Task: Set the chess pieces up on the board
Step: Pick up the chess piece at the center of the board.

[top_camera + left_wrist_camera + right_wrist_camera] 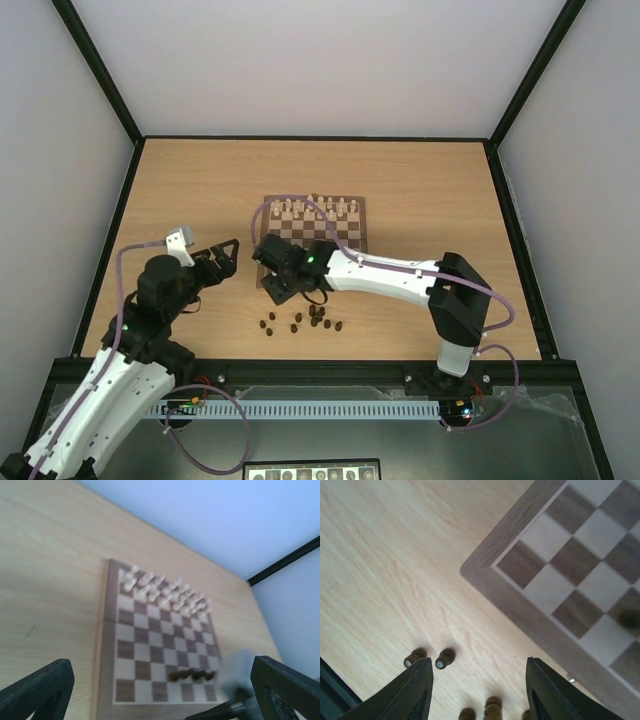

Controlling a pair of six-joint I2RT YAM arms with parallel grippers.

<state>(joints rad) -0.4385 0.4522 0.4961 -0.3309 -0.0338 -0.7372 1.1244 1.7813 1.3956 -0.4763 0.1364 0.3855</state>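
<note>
Most of the dark chess pieces [316, 314] lie scattered on the table [180, 190] just in front of the board [358, 232]. A few more, blurred in the left wrist view, seem to stand in a row near its front edge. Cream-white pieces [318, 208] fill the far rows. The right gripper [479, 692] hangs over the loose pieces beside the board's corner, jaws parted, holding nothing. The left gripper [228, 254] sits left of the board, spread wide and empty.
</note>
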